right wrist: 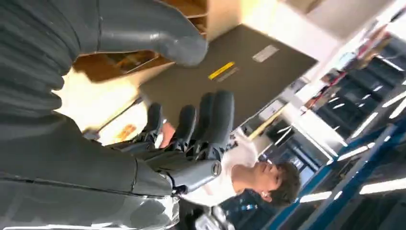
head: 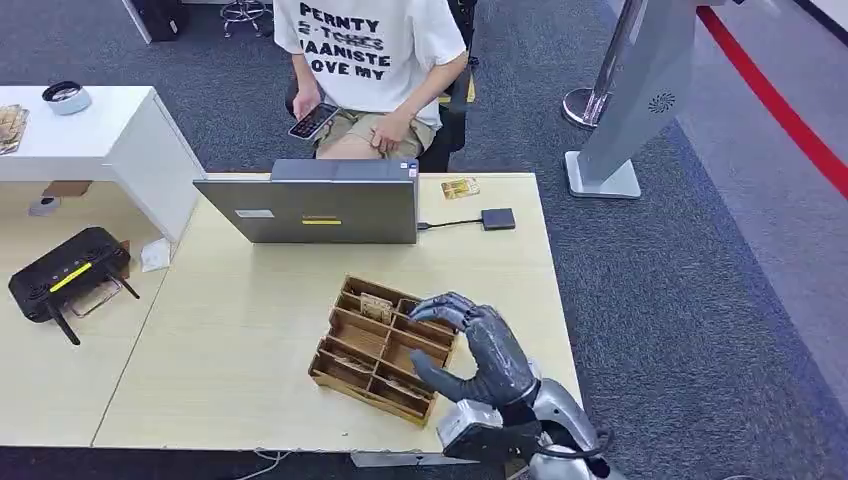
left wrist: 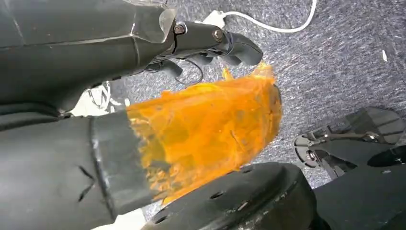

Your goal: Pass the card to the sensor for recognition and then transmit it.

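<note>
A wooden compartment tray [head: 380,350] lies on the table near its front edge, and a tan card [head: 375,307] stands in one of its far compartments. My right hand [head: 475,350] hovers over the tray's right side with fingers partly curled and nothing in it. In the right wrist view the thumb [right wrist: 158,38] and fingers [right wrist: 210,120] are apart, with the tray [right wrist: 124,62] beyond them. A small black sensor box [head: 497,218] sits right of the laptop [head: 320,205], joined to it by a cable. Another card [head: 460,187] lies by the table's far edge. My left hand [left wrist: 191,124] hangs over the floor, its thumb wrapped in orange film, holding nothing.
A person [head: 370,60] sits behind the table holding a phone [head: 312,120]. A black router [head: 65,275] rests on the adjoining table at left, beside a white cabinet [head: 90,140]. A grey stand [head: 620,110] is on the carpet at right.
</note>
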Controlling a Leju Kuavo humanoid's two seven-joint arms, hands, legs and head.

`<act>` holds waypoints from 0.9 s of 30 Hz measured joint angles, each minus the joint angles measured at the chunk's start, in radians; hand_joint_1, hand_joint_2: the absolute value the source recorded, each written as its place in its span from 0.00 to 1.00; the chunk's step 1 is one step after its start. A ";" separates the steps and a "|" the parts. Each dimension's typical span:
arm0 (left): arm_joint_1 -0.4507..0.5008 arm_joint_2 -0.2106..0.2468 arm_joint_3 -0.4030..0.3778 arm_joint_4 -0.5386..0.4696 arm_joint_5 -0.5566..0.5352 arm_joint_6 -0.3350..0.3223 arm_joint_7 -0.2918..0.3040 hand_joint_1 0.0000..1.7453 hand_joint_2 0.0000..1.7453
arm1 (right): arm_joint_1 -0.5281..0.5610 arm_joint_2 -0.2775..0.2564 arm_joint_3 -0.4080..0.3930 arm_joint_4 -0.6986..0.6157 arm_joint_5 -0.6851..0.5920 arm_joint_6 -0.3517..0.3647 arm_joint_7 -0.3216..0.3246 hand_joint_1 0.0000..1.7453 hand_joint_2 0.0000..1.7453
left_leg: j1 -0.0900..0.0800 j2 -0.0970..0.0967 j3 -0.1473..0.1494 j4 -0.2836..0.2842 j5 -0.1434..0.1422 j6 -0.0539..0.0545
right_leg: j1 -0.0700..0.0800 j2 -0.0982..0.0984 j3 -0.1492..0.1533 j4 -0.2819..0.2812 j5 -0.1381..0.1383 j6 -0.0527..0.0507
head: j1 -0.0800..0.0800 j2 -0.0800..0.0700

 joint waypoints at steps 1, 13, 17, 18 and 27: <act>0.000 0.000 0.000 0.000 0.001 0.001 0.001 0.00 0.00 | 0.002 -0.006 0.010 0.002 0.029 -0.012 0.008 0.81 1.00 | 0.000 0.000 0.000 0.000 0.000 0.000 | 0.000 0.000 0.000 0.000 0.000 0.000 | 0.000 0.000; 0.000 0.000 0.023 0.000 0.015 0.007 0.009 0.00 0.00 | 0.022 -0.075 0.123 0.057 0.189 -0.125 0.074 0.75 1.00 | 0.000 0.000 0.000 0.000 0.000 0.000 | 0.000 0.000 0.000 0.000 0.000 0.000 | 0.000 0.000; 0.000 0.000 0.025 0.000 0.015 0.008 0.010 0.00 0.00 | 0.025 -0.092 0.141 0.071 0.207 -0.136 0.083 0.55 1.00 | 0.000 0.000 0.000 0.000 0.000 0.000 | 0.000 0.000 0.000 0.000 0.000 0.000 | 0.000 0.000; 0.000 0.000 0.025 0.000 0.015 0.008 0.010 0.00 0.00 | 0.025 -0.095 0.147 0.075 0.211 -0.137 0.083 0.55 1.00 | 0.000 0.000 0.000 0.000 0.000 0.000 | 0.000 0.000 0.000 0.000 0.000 0.000 | 0.000 0.000; 0.000 0.000 0.025 0.000 0.014 0.016 0.010 0.00 0.00 | 0.008 -0.114 0.194 0.119 0.254 -0.165 0.111 0.68 1.00 | 0.000 0.000 0.000 0.000 0.000 0.000 | 0.000 0.000 0.000 0.000 0.000 0.000 | 0.000 0.000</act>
